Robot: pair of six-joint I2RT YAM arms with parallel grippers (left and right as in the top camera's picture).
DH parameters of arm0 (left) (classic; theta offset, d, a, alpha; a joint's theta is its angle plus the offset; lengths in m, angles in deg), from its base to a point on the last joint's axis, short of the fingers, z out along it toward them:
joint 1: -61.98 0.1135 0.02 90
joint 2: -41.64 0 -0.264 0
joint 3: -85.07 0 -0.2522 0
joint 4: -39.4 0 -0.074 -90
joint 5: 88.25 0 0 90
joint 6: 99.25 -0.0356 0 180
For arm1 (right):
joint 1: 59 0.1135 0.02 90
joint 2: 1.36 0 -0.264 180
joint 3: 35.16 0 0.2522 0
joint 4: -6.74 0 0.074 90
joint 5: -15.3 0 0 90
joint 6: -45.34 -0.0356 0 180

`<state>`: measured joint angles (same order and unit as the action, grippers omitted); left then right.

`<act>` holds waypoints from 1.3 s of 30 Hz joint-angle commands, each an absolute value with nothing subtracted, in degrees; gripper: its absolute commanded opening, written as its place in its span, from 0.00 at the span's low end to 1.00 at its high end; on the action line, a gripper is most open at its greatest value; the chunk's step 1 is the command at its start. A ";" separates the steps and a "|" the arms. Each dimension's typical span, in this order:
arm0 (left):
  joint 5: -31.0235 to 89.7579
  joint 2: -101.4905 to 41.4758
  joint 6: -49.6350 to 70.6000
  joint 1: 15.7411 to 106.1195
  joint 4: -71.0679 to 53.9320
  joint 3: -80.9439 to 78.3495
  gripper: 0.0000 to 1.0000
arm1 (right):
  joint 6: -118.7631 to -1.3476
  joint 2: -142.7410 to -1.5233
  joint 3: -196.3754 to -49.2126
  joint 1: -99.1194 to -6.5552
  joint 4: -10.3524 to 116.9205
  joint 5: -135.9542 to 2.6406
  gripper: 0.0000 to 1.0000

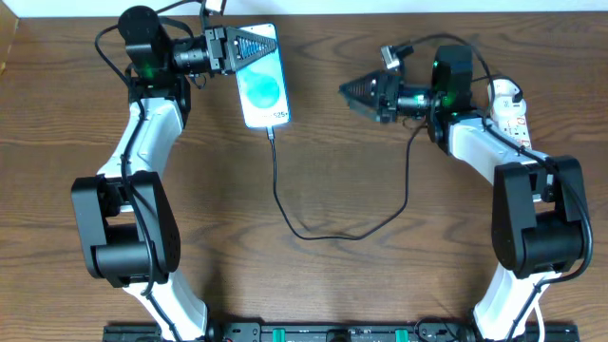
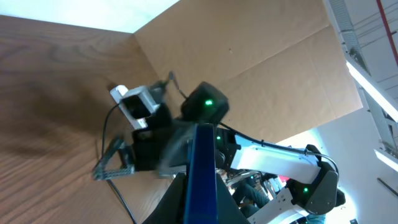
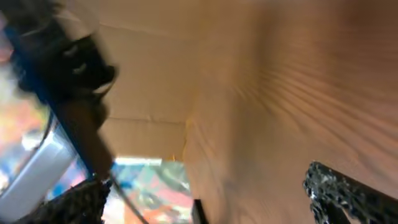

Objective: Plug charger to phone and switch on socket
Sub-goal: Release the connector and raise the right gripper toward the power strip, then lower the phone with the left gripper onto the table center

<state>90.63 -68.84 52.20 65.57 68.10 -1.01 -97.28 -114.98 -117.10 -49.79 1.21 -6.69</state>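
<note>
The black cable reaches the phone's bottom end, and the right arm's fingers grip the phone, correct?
No: the overhead view shows the left arm's fingers gripping the phone; the right arm's fingers are away from it. The black cable does reach its bottom end.

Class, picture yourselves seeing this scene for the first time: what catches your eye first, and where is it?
The phone with its bright cyan screen stands out near the far edge of the table, its top end in the left gripper. A thin black cable loops from the phone's lower edge across to the right, where a white power strip lies.
</note>
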 commanded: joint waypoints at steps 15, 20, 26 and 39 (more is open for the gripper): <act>91.75 -67.42 51.69 65.31 68.60 -0.34 0.07 | -73.67 -101.50 -117.28 -51.19 37.84 -55.35 0.99; 91.66 -68.57 49.44 63.96 67.90 -0.34 0.07 | -70.72 -94.50 -117.28 -51.19 38.15 -63.30 0.99; 87.90 -70.93 49.49 62.21 65.84 -0.36 0.07 | -69.58 -89.89 -117.28 -51.19 38.78 -67.13 0.99; 62.94 -71.44 30.60 61.25 26.46 -0.36 0.07 | -68.14 -89.52 -117.28 -51.19 39.85 -67.10 0.99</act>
<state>73.34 -71.85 39.39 61.79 33.87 -0.84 -69.30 -90.42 -116.99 -51.06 39.77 -66.54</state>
